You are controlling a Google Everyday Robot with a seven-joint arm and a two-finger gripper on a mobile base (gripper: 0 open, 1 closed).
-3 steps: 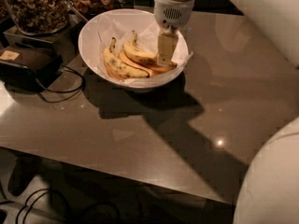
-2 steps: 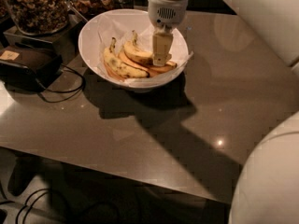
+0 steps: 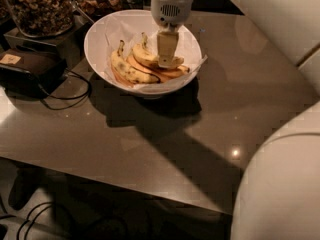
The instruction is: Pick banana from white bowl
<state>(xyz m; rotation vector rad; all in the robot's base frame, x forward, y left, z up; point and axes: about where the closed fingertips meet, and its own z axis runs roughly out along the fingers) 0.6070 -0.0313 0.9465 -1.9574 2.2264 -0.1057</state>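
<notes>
A glossy grey-brown tabletop (image 3: pixel 225 109) fills the view, with the robot's bulky white casing (image 3: pixel 280 184) blocking its right edge. At the back, left of centre, sits the large round white bowl (image 3: pixel 95 39), lined with crumpled white paper (image 3: pixel 120 31). A glass jar of nuts (image 3: pixel 40 6) and a flat black box (image 3: pixel 30 69) stand just beside it. The white cylindrical gripper (image 3: pixel 167 51) hangs inside the bowl, its tip at the plump yellow speckled banana (image 3: pixel 145 58); whether it grips cannot be told. This banana lies atop a darker black-spotted banana (image 3: pixel 127 71) and slimmer orange-tinted bananas (image 3: pixel 170 73).

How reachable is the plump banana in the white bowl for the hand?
Likely yes: the hand hangs inside the white bowl, right over the banana, which lies topmost and uncovered.
</notes>
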